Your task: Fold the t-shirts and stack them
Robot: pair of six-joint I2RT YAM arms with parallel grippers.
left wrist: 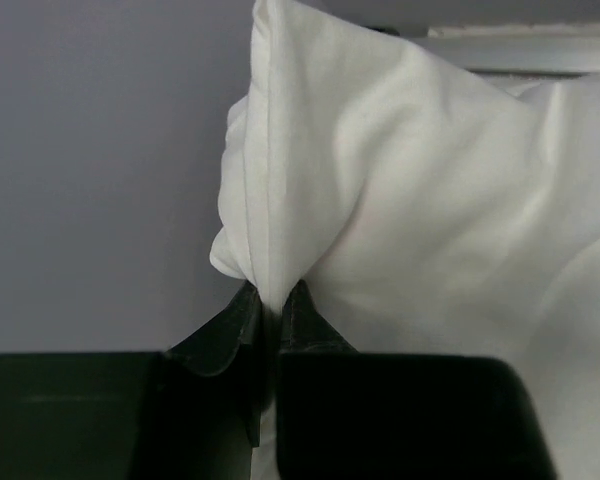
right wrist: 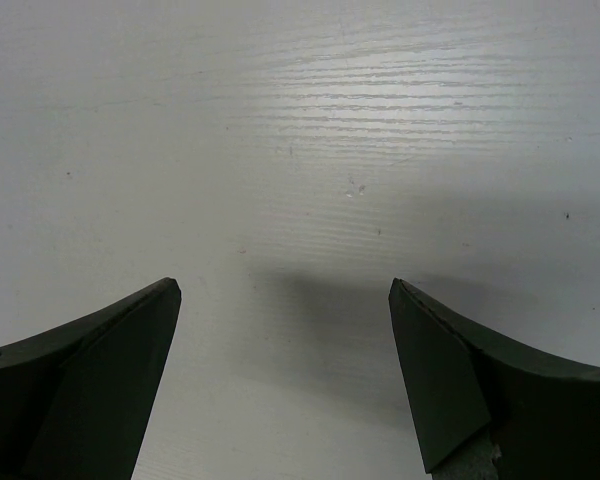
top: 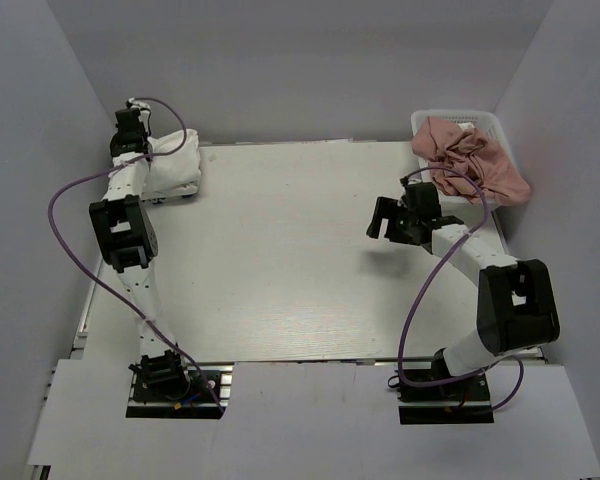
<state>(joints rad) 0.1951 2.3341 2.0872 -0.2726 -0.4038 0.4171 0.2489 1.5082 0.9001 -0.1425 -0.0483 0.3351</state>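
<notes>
left wrist view: left gripper [left wrist: 272,300] clamps the seamed edge, likely the surest hold, of a soft, puffy white pillow; right gripper [right wrist: 284,290] gapes empty.

Right gripper [right wrist: 285,288] jaws spread wide above pale woodgrain table [right wrist: 310,110]; shadow between tips.

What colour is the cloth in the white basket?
Dusty pink cloth; the top external view shows it best.
</notes>
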